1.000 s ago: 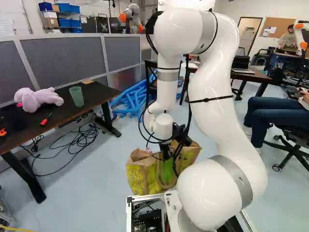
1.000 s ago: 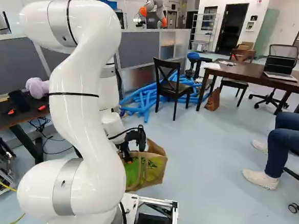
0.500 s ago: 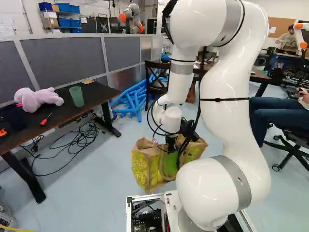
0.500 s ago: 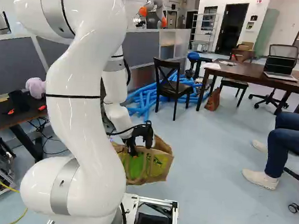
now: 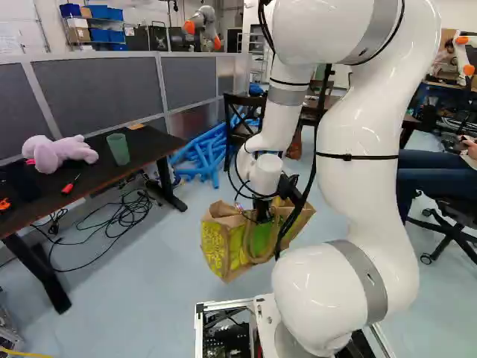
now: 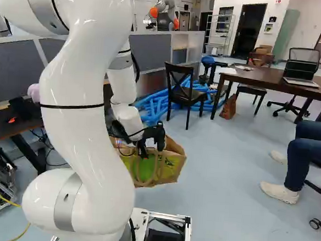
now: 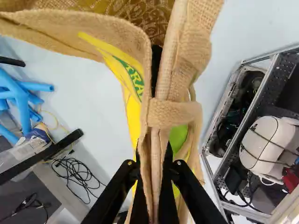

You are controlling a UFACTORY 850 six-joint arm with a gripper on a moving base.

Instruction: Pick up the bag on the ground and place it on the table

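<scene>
Hand (image 6: 143,152): closed on the bag's top edge, fabric pinched between both fingers
Bag (image 5: 223,242): held above the floor (image 5: 141,298)
Table (image 5: 112,175): seen left of the bag

The top of the white arm (image 5: 361,186) is cut off in both base views, the arm hides most of the plush toy (image 6: 34,92) in the right one, and the wrist view crops the bag (image 7: 175,74).
</scene>
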